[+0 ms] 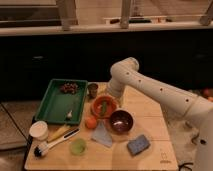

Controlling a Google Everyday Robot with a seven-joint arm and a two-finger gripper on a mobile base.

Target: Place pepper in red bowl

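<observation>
The small elongated green pepper (103, 107) is seen inside the round red bowl (95, 110). The end effector (111, 96) is positioned just above the bowl's far rim; its grip state cannot be told.

Tool (111, 96) just behind red bowl (96, 110), pepper (103, 107) inside.

Table (150, 107): light wood, square-edged, lit from above.
Behind the table: a long dark cabinet front (60, 57).
Above the cabinet front: a pale ledge (75, 29) with grey uprights.
Left of the table: grey floor (12, 115).
Gripper (108, 98): low over the table's back part.
</observation>
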